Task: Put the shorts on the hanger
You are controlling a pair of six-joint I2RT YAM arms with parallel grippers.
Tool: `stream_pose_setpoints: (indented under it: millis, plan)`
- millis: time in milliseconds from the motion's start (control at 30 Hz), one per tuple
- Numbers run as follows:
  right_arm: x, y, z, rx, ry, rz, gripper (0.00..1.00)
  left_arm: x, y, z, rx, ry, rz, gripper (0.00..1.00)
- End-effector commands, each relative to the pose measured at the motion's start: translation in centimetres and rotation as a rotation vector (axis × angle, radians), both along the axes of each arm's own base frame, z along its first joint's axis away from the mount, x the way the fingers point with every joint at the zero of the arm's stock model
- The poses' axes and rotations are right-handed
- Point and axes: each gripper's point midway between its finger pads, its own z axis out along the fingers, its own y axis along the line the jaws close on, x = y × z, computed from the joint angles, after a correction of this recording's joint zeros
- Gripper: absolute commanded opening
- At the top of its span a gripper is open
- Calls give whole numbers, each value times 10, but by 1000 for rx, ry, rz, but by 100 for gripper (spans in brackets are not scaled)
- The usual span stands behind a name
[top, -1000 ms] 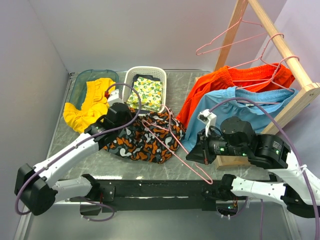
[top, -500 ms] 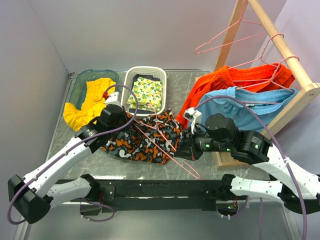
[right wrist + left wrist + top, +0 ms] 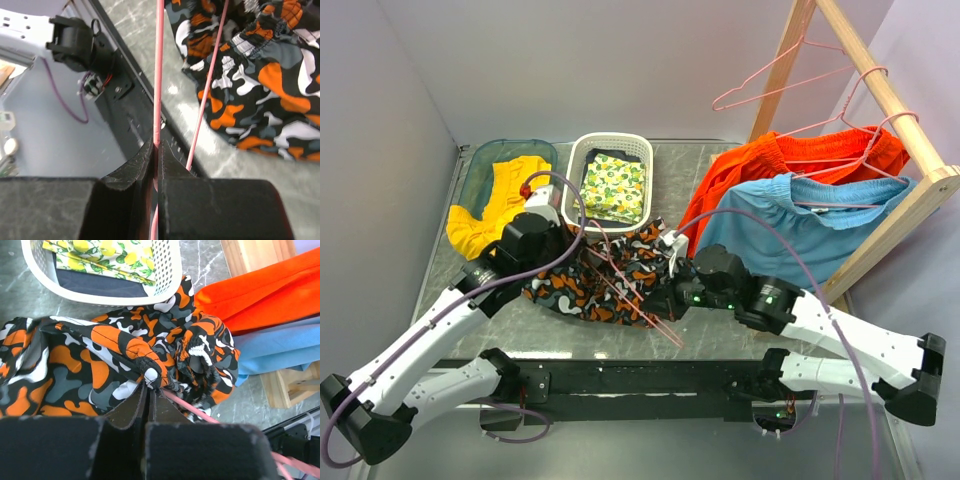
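The camouflage shorts [image 3: 582, 285] lie bunched on the table in front of the white basket. They also show in the left wrist view [image 3: 95, 357] and the right wrist view [image 3: 265, 85]. My left gripper [image 3: 150, 386] is shut on a fold of the shorts' waistband; from above it sits at the shorts' left part [image 3: 570, 255]. My right gripper [image 3: 159, 145] is shut on a wire of the pink hanger [image 3: 159, 75]. The hanger [image 3: 638, 300] lies slanted across the shorts, its near corner over the table just short of its front edge. Its wire runs beside my left fingers [image 3: 187, 404].
A white basket [image 3: 582, 152] holds a lemon-print cloth. A teal tub [image 3: 478, 165] holds a yellow cloth. A wooden rack [image 3: 895, 100] at right carries orange shorts [image 3: 780, 160], blue shorts [image 3: 810, 235] and spare pink hangers [image 3: 770, 85].
My right gripper has carried the hanger left, so it lies over the shorts. My left arm has drawn back left, still gripping the shorts.
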Motion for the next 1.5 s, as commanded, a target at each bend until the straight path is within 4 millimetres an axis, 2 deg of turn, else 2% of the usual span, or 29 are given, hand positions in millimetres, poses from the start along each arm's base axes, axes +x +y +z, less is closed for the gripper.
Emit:
stream_pose_setpoints:
  millis: [0, 33, 67, 133, 167, 400, 467, 533, 667, 733, 933, 1033, 1233, 1300, 1333, 1367, 1467]
  plan:
    - [17, 28, 29, 214, -168, 16, 0, -4, 4, 12, 13, -30, -20, 9]
    - [17, 29, 30, 231, -177, 15, 0, -5, 5, 12, 20, -33, -25, 23]
    - [19, 31, 33, 254, -191, 8, 0, -7, 6, 16, 15, -44, -28, 30]
    - [20, 28, 25, 240, -189, -1, 0, -10, 6, 21, 17, -60, -48, 43]
    - [22, 30, 33, 271, -208, -5, 0, -13, 8, 25, 18, -70, -58, 43]
    - [23, 34, 27, 271, -206, 3, 0, -41, 0, 38, 10, -139, -239, 46]
    - [24, 35, 26, 275, -204, 1, 0, -48, -4, 49, -28, -187, -279, 46]
    - [24, 37, 25, 272, -198, 2, 0, -51, -3, 49, -36, -203, -285, 47]
    - [26, 40, 22, 261, -190, 2, 0, -56, -2, 65, -74, -287, -300, 50]
    - [26, 41, 21, 260, -189, 3, 0, -57, -4, 65, -69, -305, -321, 52]
    - [27, 44, 24, 267, -184, 5, 0, -47, -9, 65, -22, -336, -312, 58]
    - [27, 45, 25, 266, -182, 8, 0, -43, -17, 65, -12, -335, -319, 60]
    - [27, 49, 26, 277, -172, 17, 0, -24, -19, 61, 51, -343, -228, 60]
    - [27, 50, 27, 275, -171, 17, 0, -15, -14, 57, 98, -336, -171, 59]
    - [27, 50, 27, 275, -172, 17, 0, -14, -16, 49, 132, -313, -166, 57]
    - [27, 50, 26, 273, -172, 17, 0, -8, -10, 49, 162, -314, -116, 56]
    - [29, 50, 28, 277, -176, 13, 0, -6, -5, 42, 228, -306, -75, 43]
